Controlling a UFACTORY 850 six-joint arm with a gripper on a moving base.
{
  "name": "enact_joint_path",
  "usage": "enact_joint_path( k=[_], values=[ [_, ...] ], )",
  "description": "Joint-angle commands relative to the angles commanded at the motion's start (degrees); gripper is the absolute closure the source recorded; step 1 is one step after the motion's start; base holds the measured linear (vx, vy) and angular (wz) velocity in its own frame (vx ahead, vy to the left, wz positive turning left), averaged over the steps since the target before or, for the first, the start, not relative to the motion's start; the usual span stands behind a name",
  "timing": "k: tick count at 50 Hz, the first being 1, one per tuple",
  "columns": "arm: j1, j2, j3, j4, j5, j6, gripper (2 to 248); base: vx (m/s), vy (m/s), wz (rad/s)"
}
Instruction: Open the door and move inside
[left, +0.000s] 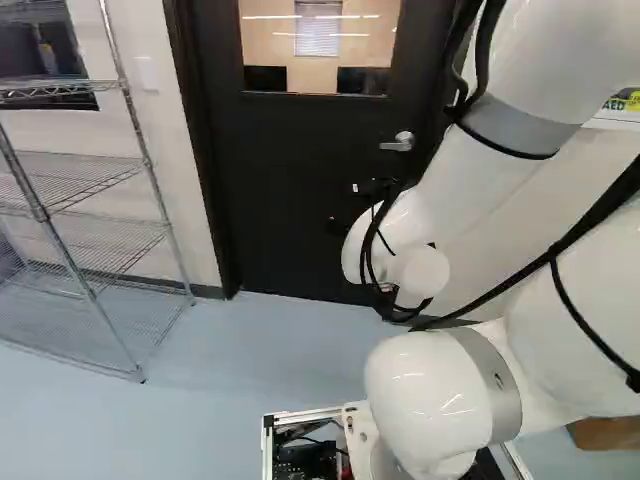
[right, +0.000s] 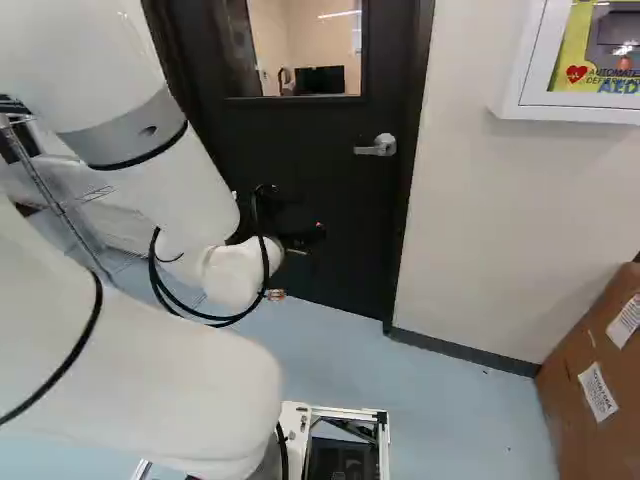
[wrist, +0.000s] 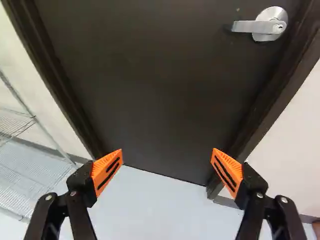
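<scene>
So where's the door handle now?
In the right base view, the door handle is near the right edge of the black door, below and right of its window, left of the white wall cabinet.

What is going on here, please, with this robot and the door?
A white robot arm reaches toward a dark door, which is closed in its frame. The gripper is open, with nothing held between its fingers, and it is away from the silver lever handle. So nothing is being handled at this moment, and the robot's base stands in front of the door.
</scene>
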Motion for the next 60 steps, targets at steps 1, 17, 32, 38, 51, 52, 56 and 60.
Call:
enact_joint_path(
  k=[1, 17, 32, 38, 51, 52, 56, 60],
  values=[
    [0.0, 0.0, 0.0, 0.0, 0.0, 0.0, 3, 0.169, 0.071, -0.44],
    [0.0, 0.0, 0.0, 0.0, 0.0, 0.0, 3, 0.147, 0.058, -0.397],
    [0.0, 0.0, 0.0, 0.0, 0.0, 0.0, 3, 0.144, 0.061, -0.383],
    [0.0, 0.0, 0.0, 0.0, 0.0, 0.0, 3, 0.126, 0.105, -0.104],
    [0.0, 0.0, 0.0, 0.0, 0.0, 0.0, 3, 0.118, 0.098, -0.027],
    [0.0, 0.0, 0.0, 0.0, 0.0, 0.0, 3, 0.099, 0.086, -0.028],
    [0.0, 0.0, 0.0, 0.0, 0.0, 0.0, 3, 0.079, 0.076, -0.018],
    [0.0, 0.0, 0.0, 0.0, 0.0, 0.0, 3, 0.025, 0.021, 0.001]
  ],
)
